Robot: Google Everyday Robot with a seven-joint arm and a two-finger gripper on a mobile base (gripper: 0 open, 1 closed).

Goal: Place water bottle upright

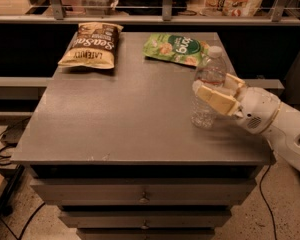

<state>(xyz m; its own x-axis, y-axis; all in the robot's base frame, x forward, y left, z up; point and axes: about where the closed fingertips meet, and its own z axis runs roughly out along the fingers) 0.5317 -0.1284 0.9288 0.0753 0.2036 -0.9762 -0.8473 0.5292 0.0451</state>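
Note:
The water bottle [208,79] is clear ribbed plastic with a white cap. It stands upright on the right side of the grey table [120,114], its base on or just above the surface. My gripper [217,91] reaches in from the right. Its cream fingers [217,100] are open around the bottle's middle. The bottle's label band is visible just above the fingers.
A brown-and-cream snack bag [92,45] lies at the back left of the table. A green snack bag [176,48] lies at the back, just behind the bottle. A railed shelf [165,6] with goods runs behind the table. Drawers [142,194] sit below the tabletop.

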